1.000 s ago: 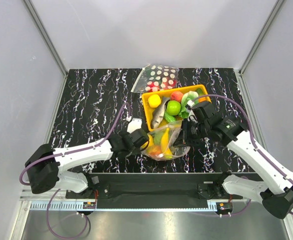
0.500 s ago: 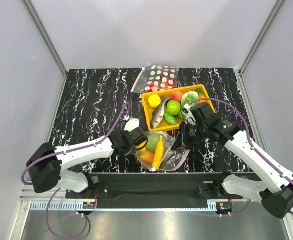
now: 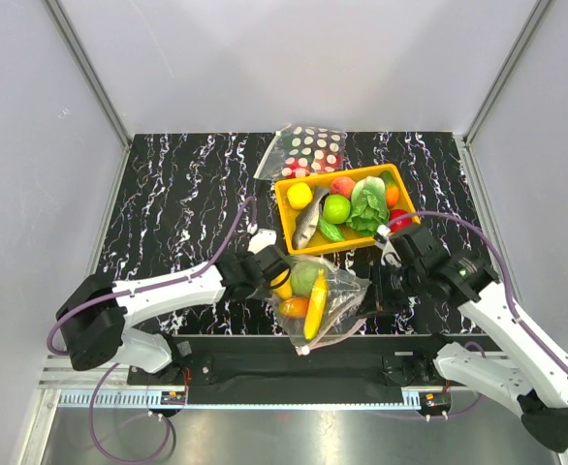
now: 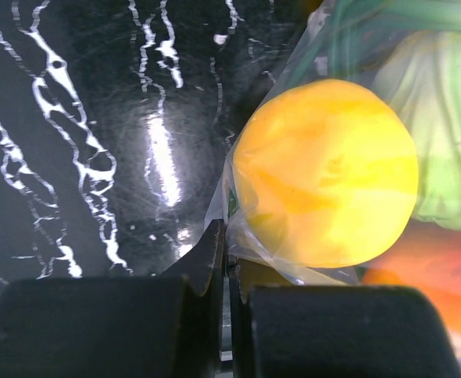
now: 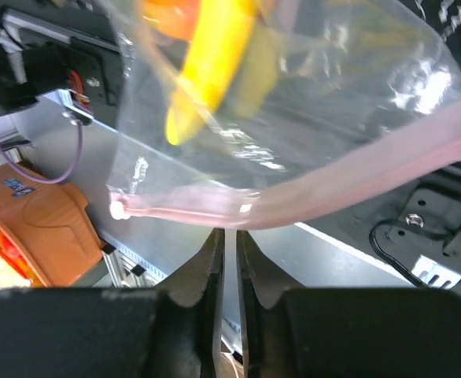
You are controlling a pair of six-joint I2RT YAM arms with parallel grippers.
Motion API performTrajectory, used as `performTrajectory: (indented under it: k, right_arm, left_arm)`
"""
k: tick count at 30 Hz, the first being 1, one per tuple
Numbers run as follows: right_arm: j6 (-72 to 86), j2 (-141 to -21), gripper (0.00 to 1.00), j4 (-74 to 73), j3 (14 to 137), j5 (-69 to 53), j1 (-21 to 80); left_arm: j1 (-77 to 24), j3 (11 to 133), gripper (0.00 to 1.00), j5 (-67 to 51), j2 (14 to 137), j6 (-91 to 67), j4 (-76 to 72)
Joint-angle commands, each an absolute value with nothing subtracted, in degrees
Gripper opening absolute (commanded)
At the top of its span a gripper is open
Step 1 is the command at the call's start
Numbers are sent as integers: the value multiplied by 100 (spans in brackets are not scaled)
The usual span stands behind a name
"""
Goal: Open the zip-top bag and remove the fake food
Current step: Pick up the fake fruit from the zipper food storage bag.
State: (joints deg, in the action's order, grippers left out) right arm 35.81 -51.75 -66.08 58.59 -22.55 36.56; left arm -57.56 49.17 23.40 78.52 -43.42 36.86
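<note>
The zip-top bag hangs stretched between the two tools at the near edge of the worktop, just in front of a yellow tray of more toy produce. A polka-dot bag lies behind the tray. The left tool has its fingers together, clamped on the clear film at the bag's left side, right against a round yellow-orange fruit inside. The right tool is pressed nearly together on the lower edge of the pink zip strip. The fake food sits inside the bag: a green fruit, an orange piece and a long yellow piece.
</note>
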Motion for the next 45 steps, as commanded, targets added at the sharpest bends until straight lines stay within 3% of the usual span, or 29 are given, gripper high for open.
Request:
performTrajectory:
  k: [1,12,25,29,37,45]
  right_arm:
    - [3814,-4896,17,-6838,5416,-2127,3621]
    - [3516,-5211,31,-6162,5309,-1934,3621]
    - [3121,-5739,38,-4791,4378,-2347,3621]
    - [3068,-5993,45,-4466,4113,-2609,3621]
    - [3050,-6091,57,-4412,4157,-2680,3630]
    - [3401,-5731,57,-4746,3991,-2619,3630]
  left_arm:
    - [-5757,5203,0,2110,7954,-4447,3270]
    - [-5853,5115,0,1987,7928,-4632,3191]
    - [-6196,5247,0,1679,8182,-4860,2953]
    - [-6249,5256,0,1582,8279,-4922,2839]
    - [-6372,5370,0,1468,8411,-4913,2751]
    - [-6363,5309,0,1441,8394,-4948,2769]
